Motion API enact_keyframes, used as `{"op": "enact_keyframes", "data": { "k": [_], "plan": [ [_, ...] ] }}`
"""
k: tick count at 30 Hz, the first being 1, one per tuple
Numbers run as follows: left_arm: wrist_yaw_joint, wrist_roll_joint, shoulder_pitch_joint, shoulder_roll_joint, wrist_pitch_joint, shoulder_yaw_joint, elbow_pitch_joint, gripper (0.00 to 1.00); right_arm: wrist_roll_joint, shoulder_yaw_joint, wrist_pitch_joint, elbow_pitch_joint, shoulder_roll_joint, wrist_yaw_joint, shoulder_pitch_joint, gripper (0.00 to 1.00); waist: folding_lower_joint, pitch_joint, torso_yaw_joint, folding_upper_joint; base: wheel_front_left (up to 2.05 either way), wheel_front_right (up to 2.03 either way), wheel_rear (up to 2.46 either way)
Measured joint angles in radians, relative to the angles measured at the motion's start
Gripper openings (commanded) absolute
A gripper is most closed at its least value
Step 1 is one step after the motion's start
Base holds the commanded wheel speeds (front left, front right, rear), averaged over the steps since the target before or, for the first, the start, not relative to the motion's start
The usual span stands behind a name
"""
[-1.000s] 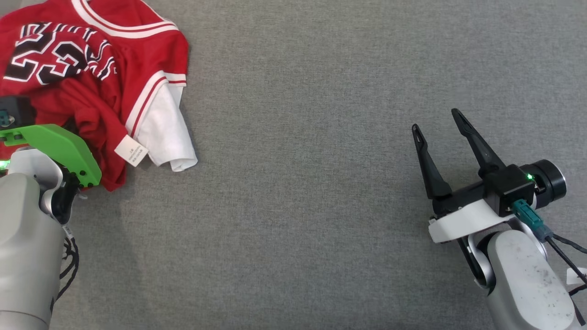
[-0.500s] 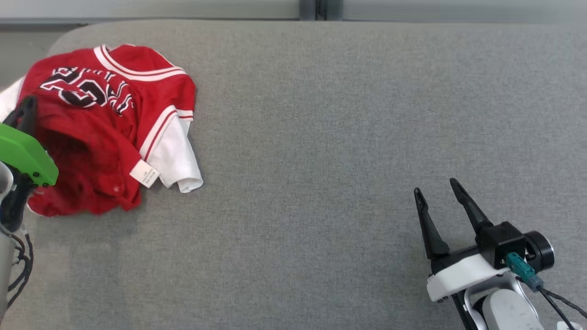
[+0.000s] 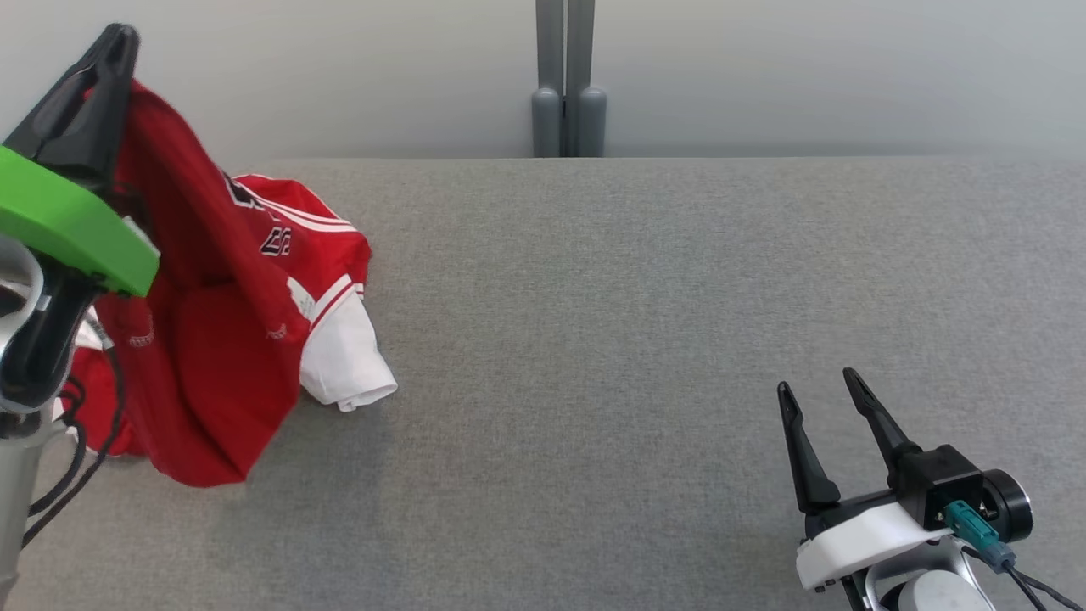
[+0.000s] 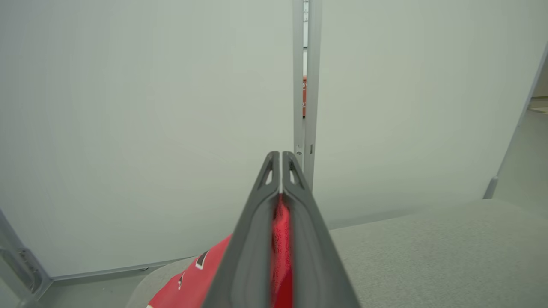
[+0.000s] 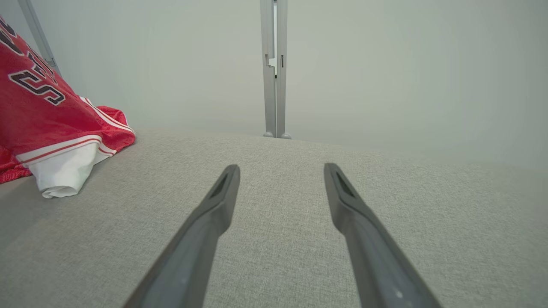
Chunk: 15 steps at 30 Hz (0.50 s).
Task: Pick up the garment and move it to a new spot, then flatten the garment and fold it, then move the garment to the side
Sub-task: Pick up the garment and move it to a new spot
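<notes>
Far left of the grey post (image 3: 564,81), the left end effector (image 3: 117,41) is pinched tight on a fold of the red jersey (image 3: 212,356); in the left wrist view its fingers (image 4: 257,239) meet at the tips with a strip of red cloth between them, and how deep the cloth runs is hidden; a green bracket (image 3: 72,229) and the frame's edge cut off the arm behind it and cover part of the jersey; the black-and-white chest lettering (image 3: 276,242) is creased and mostly folded out of sight, so it cannot be read; the jersey hangs from the grip in soft, thin folds, and its lower part rests on the surface (image 3: 636,339), left of the post; one white sleeve (image 3: 348,365) with red-and-white trim lies on the side nearest the post; the surface is grey woven fabric, rounded at its far left corner, and its back edge meets smooth pale wall panels (image 3: 806,76) at the post's foot; below and to the right of the post the fabric lies broad and open; far right of the post, nearest the camera, the right end effector (image 3: 818,383) has its tapered dark fingers spread wide and holds nothing; its arm is cut off by the bottom edge.
</notes>
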Motion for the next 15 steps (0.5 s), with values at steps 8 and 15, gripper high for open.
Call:
{"op": "enact_keyframes", "data": {
  "k": [8,15],
  "plan": [
    [0.013,-0.045,-0.142,-0.086,0.097,-0.067,-0.159,0.0,0.002,0.004,0.0,-0.003,0.003,0.0,-0.006,1.0,0.0,-0.013,-0.091,0.0,0.0,0.0,0.0],
    [-0.002,-0.049,-0.312,-0.192,0.122,-0.131,-0.089,0.0,0.027,0.007,0.0,-0.004,0.004,0.0,-0.023,1.0,0.0,-0.008,-0.194,0.0,0.0,0.0,0.0]
  ]
}}
